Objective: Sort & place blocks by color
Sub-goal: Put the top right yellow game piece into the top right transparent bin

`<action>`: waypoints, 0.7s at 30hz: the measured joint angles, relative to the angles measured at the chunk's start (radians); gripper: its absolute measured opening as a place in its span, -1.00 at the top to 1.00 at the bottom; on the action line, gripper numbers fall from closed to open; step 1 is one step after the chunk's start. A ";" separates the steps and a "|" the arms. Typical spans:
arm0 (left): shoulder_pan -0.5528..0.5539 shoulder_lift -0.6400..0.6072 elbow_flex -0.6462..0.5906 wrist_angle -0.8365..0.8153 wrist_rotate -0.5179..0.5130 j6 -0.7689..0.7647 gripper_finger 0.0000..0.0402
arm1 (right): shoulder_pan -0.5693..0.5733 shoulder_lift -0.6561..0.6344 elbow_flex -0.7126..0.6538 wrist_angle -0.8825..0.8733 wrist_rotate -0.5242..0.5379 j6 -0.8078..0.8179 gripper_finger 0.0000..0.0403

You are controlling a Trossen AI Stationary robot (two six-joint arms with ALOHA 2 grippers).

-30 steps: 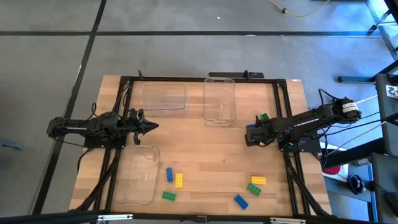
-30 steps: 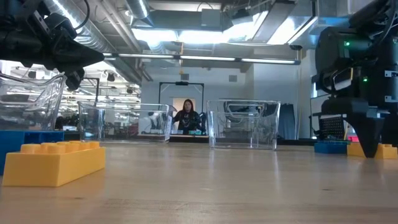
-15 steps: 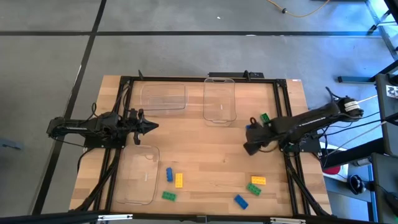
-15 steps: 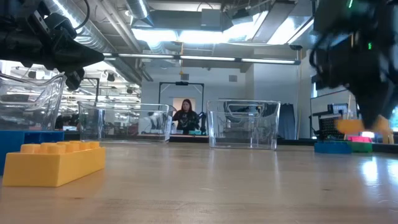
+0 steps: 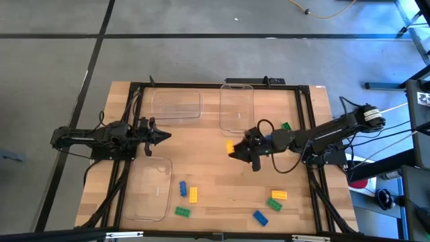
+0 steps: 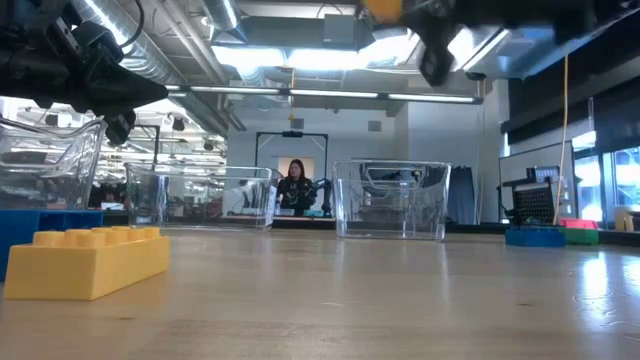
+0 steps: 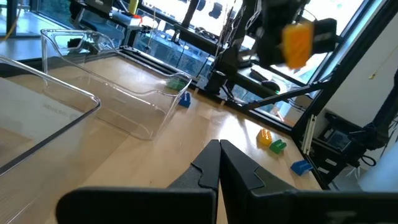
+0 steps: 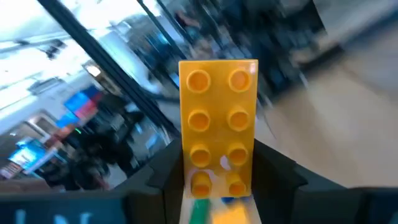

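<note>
My right hand point(image 5: 236, 149) pinches a yellow block point(image 5: 230, 146) by its lower end, carried high over mid-desk, just near of the middle tray point(image 5: 236, 107). My worry: the hold is on one end only (most of the brick sticks out past the fingers), so a quick swing could twist it loose and drop it onto the desk point(image 5: 208, 168) short of any tray. The left hand point(image 5: 163, 136), pressed together, waits at the left, between the far-left tray point(image 5: 176, 104) and the near-left tray point(image 5: 149, 188).
</note>
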 joint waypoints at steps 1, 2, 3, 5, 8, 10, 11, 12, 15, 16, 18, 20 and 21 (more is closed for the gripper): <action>0.000 0.000 0.000 0.005 -0.006 0.000 1.00 | -0.003 0.006 0.005 0.021 -0.001 -0.011 0.29; 0.000 0.000 0.000 0.011 -0.021 0.000 1.00 | -0.007 0.011 0.012 0.021 -0.001 -0.013 0.29; 0.000 0.000 0.000 0.015 -0.037 0.000 1.00 | -0.008 0.016 0.021 0.017 -0.001 -0.011 0.29; 0.000 0.000 0.000 0.016 -0.059 0.000 1.00 | -0.009 0.017 0.022 0.004 0.002 -0.006 0.29; 0.000 0.000 0.000 0.032 -0.079 0.000 1.00 | -0.008 0.015 0.022 0.010 0.002 0.007 0.29; 0.000 0.000 0.000 0.036 -0.104 -0.001 1.00 | -0.008 0.014 0.022 0.010 0.001 0.024 0.29; 0.000 0.001 0.000 0.055 -0.126 -0.020 1.00 | -0.008 0.013 0.022 0.007 0.001 0.036 0.29; 0.000 0.001 0.000 0.093 -0.145 -0.052 1.00 | -0.008 0.013 0.022 0.005 0.001 0.044 0.29; -0.001 0.007 0.001 0.210 -0.154 -0.115 1.00 | -0.010 0.013 0.022 -0.002 0.013 0.046 0.29; -0.004 0.018 0.005 0.239 -0.149 -0.134 0.98 | -0.010 0.013 0.022 -0.004 0.021 0.045 0.29; -0.011 0.053 0.036 0.236 -0.149 -0.163 0.92 | -0.014 0.013 0.022 -0.005 0.025 0.039 0.29; -0.021 0.112 0.080 0.226 -0.148 -0.166 0.83 | -0.021 0.013 0.022 -0.005 0.024 0.020 0.29; -0.027 0.146 0.104 0.221 -0.148 -0.167 0.77 | -0.026 0.013 0.022 -0.005 0.025 0.012 0.29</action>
